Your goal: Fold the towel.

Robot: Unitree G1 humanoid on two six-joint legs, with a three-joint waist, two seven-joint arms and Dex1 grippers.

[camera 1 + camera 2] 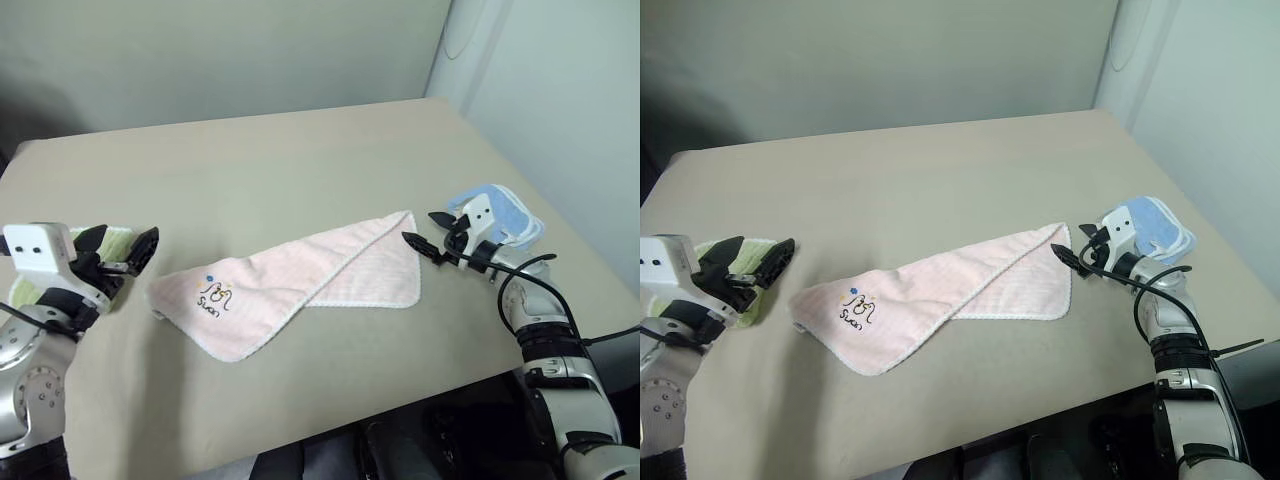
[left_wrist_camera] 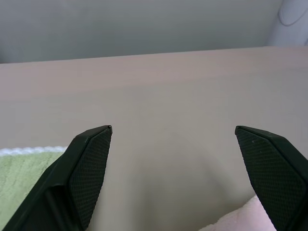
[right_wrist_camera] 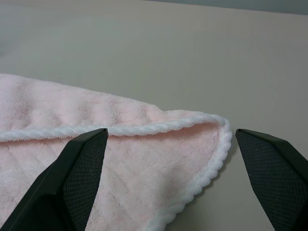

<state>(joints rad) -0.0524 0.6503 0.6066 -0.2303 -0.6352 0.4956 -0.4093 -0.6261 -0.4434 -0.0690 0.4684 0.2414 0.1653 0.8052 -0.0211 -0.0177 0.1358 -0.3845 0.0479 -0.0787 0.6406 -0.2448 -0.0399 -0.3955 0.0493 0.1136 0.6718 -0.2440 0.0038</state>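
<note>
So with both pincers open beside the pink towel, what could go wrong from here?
1. The right pincer faces the towel corner where two layers meet; it may pinch only one.
2. The fold is already skewed, so another may worsen it.
3. The left pincer hovers over the green towel and could snag it.

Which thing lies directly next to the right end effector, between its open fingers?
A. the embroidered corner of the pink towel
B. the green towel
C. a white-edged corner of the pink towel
C: the right end effector frames a white-edged corner of the pink towel, not gripping it.
</note>
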